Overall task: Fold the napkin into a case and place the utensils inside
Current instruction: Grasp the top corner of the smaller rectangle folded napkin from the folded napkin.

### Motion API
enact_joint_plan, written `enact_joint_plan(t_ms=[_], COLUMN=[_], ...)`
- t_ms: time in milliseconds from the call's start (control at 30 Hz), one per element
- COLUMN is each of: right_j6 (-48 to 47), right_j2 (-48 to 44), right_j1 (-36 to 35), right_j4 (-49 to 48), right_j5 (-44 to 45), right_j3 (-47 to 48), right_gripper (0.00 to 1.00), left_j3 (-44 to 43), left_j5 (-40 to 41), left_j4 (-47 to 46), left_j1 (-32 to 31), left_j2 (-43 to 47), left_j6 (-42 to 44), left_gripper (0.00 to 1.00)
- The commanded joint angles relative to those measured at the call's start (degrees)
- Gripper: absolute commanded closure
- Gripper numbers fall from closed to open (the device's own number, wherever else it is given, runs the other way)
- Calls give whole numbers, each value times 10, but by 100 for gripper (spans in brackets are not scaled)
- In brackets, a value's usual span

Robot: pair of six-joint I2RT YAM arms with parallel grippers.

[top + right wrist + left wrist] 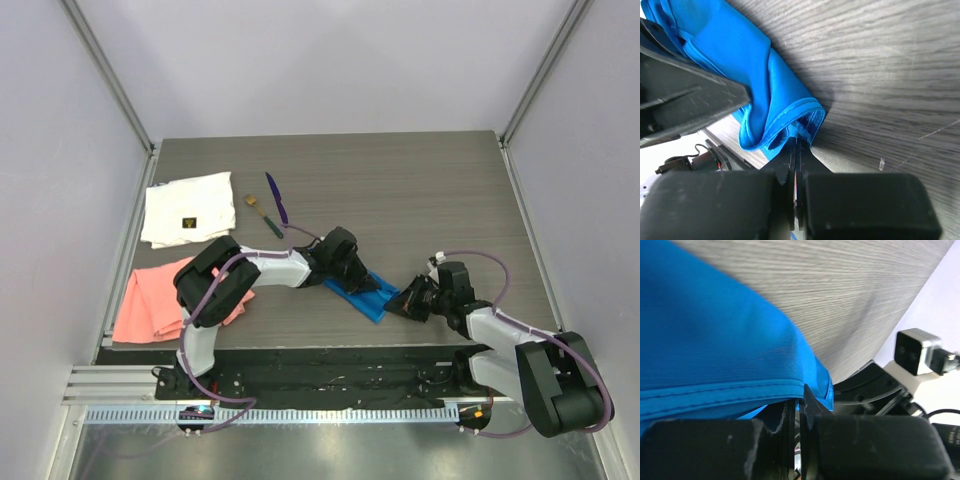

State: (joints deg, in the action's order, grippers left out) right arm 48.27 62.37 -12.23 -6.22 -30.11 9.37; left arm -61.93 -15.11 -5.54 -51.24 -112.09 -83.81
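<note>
blue cloth runs between my two grippers. the napkin [362, 296] lies folded into a narrow strip on the table [430, 200], close to my bases. its long axis slants from far-left to near-right. my left gripper [352, 280] and my right gripper [402, 302] are close together at the near-right end, and neither has to cross.

both jaws are pinched almost closed with cloth in them. the left wrist view shows a stitched hem nipped at my fingertips. the right wrist view shows a folded corner drawn into the slit between the jaws.

my left arm reaches forward and inward with the wrist tipped down over the strip. my right arm stretches low toward the left, its forearm nearly level with the table.

the purple utensil [277, 198] and the green-handled utensil [266, 217] lie side by side well beyond the strip, up and to the left, just beside the white cloth [190, 208]. a pink cloth [150, 300] lies nearer me on that side. i judge my left arm the closer one for fetching them.
</note>
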Motion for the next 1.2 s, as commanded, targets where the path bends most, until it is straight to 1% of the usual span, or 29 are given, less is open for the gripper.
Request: enact_joint_plan(t_ms=[0,233,333,467,700,867,933,1067,1167], right_j6=[9,38,45,60,53,53,53,51,53], right_j2=[0,-6,6,17,4,-13,-17,-20,-8], right_j1=[2,2,1,2,2,1,2,2,2], right_j4=[-33,-33,-41,-63,-45,-31,-25,-9,-22], right_j5=[49,90,94,93,112,113,116,124,124], right_j3=[-10,-25,-30,-42,-44,-42,-40,-24,-24], right_gripper=[99,99,99,99,99,99,99,99,99], left_j3=[20,61,67,72,94,55,57,94,98], left_j5=[-22,-49,-62,-69,-92,-92,-93,-98,-113], left_j4=[-39,-72,-79,-63,-62,-6,-4,-28,-48], left_j1=[0,0,-2,-3,-4,-4,-4,-10,-18], left_j2=[31,49,55,64,78,79,79,74,59], left_j6=[-5,1,7,20,28,70,69,53,47], left_gripper=[100,100,100,100,100,100,100,100,100])
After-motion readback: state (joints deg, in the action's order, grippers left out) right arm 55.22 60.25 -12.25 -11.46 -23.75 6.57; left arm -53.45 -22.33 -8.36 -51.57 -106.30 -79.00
